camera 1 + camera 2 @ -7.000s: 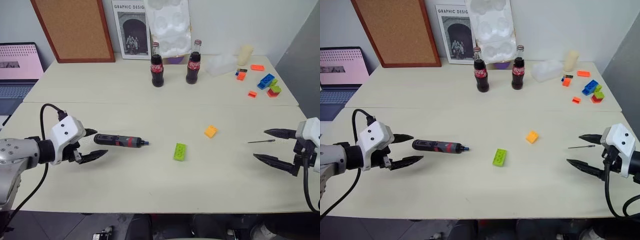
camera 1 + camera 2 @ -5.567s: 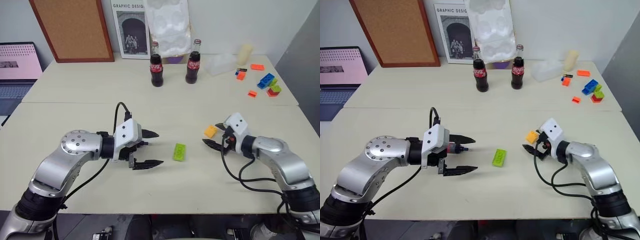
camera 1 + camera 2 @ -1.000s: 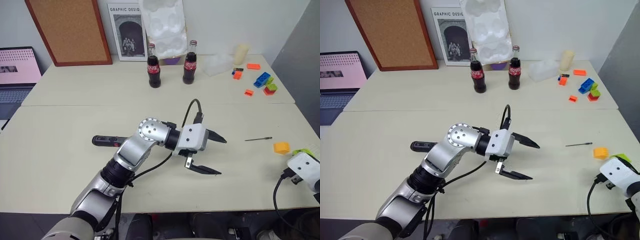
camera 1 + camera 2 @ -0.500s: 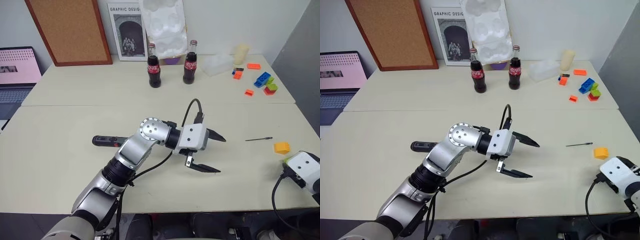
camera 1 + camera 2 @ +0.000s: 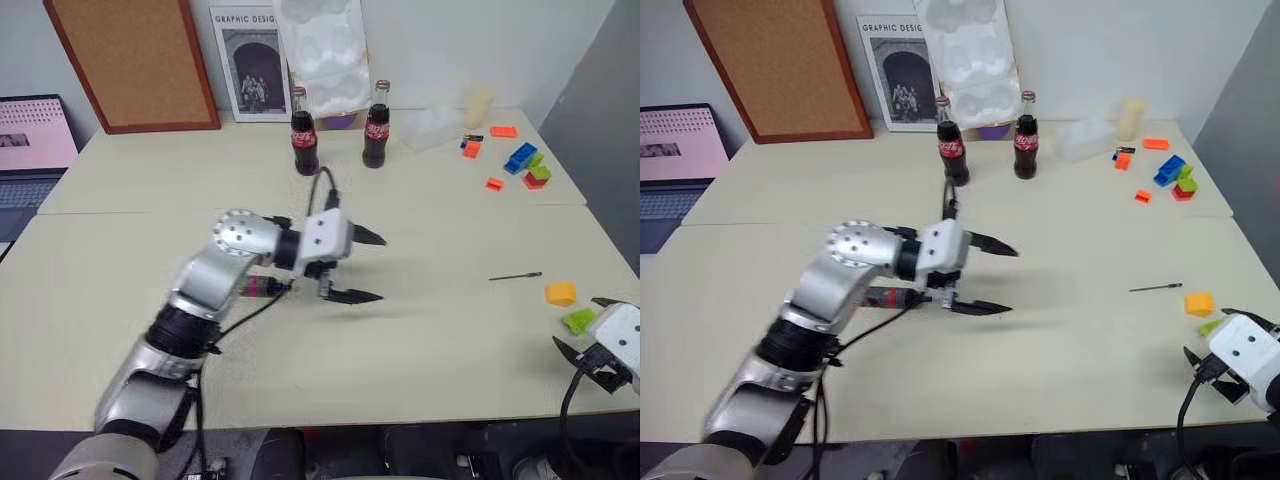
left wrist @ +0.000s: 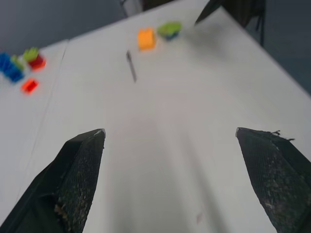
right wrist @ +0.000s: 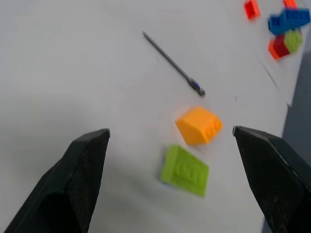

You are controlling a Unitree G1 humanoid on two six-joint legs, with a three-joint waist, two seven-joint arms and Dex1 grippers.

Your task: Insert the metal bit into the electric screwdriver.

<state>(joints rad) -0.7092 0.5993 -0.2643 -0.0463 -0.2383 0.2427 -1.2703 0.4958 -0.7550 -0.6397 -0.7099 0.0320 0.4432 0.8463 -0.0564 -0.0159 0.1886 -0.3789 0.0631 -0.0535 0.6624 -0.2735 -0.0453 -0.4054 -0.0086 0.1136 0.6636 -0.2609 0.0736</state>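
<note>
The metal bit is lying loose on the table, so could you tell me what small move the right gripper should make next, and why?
Probably advance the open, empty right gripper past the orange brick and green brick to the metal bit, which lies free ahead of it.

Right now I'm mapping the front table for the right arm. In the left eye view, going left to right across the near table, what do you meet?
Electric screwdriver → left gripper → metal bit → orange brick → green brick → right gripper.
</note>
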